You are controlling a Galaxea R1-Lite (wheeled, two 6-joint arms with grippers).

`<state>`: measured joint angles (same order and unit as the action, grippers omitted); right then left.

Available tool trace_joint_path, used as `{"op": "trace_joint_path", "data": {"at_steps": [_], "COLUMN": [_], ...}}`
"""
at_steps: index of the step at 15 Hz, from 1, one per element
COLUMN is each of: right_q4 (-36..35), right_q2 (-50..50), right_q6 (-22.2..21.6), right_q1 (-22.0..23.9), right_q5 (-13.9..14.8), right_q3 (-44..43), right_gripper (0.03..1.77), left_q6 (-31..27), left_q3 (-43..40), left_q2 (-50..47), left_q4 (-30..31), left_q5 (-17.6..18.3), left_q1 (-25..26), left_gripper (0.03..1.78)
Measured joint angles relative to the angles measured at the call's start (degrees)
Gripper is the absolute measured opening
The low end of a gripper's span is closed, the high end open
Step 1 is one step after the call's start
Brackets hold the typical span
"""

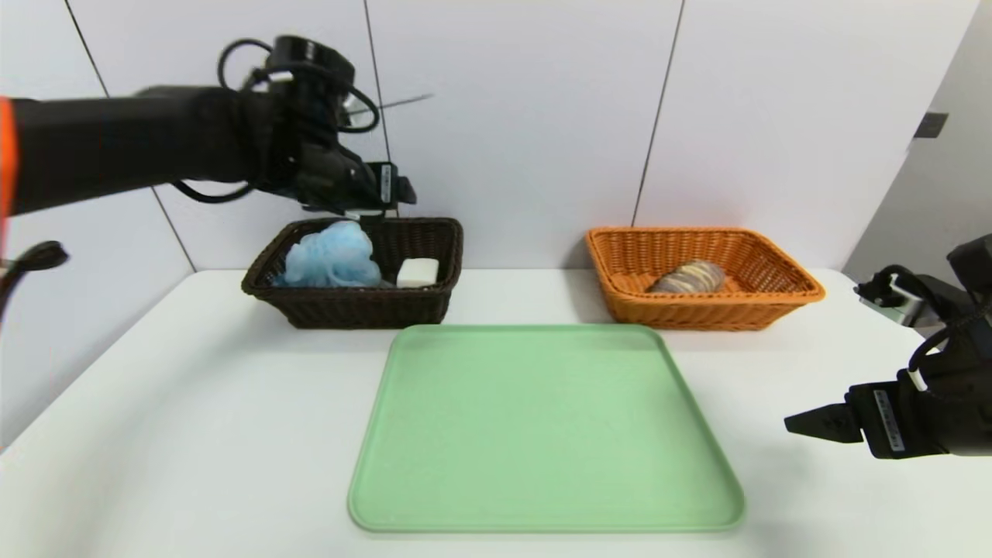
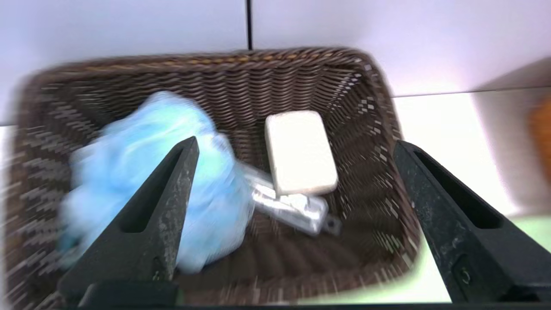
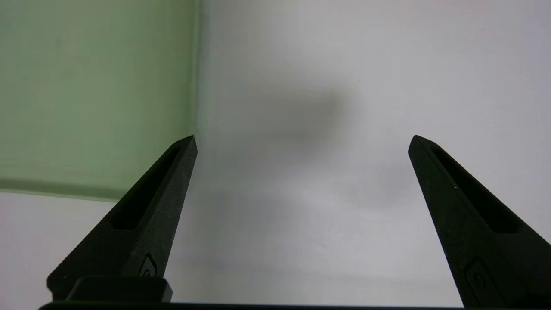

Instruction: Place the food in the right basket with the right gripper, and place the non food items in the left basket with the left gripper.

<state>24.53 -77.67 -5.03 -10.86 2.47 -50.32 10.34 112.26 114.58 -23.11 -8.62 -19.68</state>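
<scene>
Hovering upper left in the head view, the left gripper sits above the back rim of the dark brown left basket, fingers spread wide, holding nothing, touching nothing. Left wrist view: both fingers frame the basket interior from above, clear of its contents. Inside: blue bath pouf at the frame-left end, white soap bar beside it, frame-right. Grey case shows only in the wrist view, lying on the basket floor, one end under the soap bar, the other tucked behind the pouf; label unreadable from blur.

Right gripper moving at lower right edge of the head view, above the counter, fingers released wide, empty; arm cut off by the frame edge. Its wrist view shows only bare counter and a corner of the green tray.

Striped loaf lies in the orange right basket, upper right, lower part hidden by the front wall. Green tray sits centre, in front of both baskets.
</scene>
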Motion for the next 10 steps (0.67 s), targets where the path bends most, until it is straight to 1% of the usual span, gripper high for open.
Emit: {"op": "trace_joint_path", "data": {"at_steps": [2, 3, 4, 5, 6, 7, 8, 9, 10], "right_q4": [-5.92, -9.95, -12.92, -15.19, -16.04, -17.01, -19.04, -20.68, -20.94], "right_q2": [0.07, 0.4, 0.83, 1.54, 2.3, 3.15, 3.91, 4.66, 5.58], "right_q6": [0.79, 2.54, 5.24, 8.94, 11.89, 13.8, 14.57, 14.81, 14.79], "right_q1": [-0.21, -0.4, -0.51, -0.62, -0.77, -1.23, -1.65, -1.82, -1.89], "right_q5": [-0.41, -0.83, -1.82, -4.12, -7.62, -11.53, -14.1, -13.58, -12.12], "right_q3": [0.71, 1.23, 1.65, 2.04, 2.26, 2.28, 2.34, 2.56, 2.8], "right_gripper": [1.7, 1.7, 1.7, 1.7, 1.7, 1.7, 1.7, 1.7, 1.7], "left_q6": [-0.39, -1.24, -2.32, -3.51, -4.47, -5.17, -5.79, -6.57, -7.64], "left_q3": [-1.95, -4.33, -7.47, -11.68, -17.36, -23.34, -29.57, -35.65, -41.75], "left_q2": [-8.44, -13.46, -18.38, -23.48, -29.0, -34.04, -38.97, -44.04, -49.64], "left_q4": [-6.42, -9.5, -11.51, -12.78, -13.32, -13.18, -12.41, -11.19, -9.52], "left_q5": [-0.17, -0.28, -0.33, -0.45, -0.55, -0.52, -0.5, -0.44, -0.26], "left_q1": [-0.09, -0.06, 0.05, 0.2, 0.37, 0.85, 1.88, 3.23, 4.9], "left_gripper": [1.62, 1.63, 1.64, 1.65, 1.66, 1.66, 1.67, 1.67, 1.67]}}
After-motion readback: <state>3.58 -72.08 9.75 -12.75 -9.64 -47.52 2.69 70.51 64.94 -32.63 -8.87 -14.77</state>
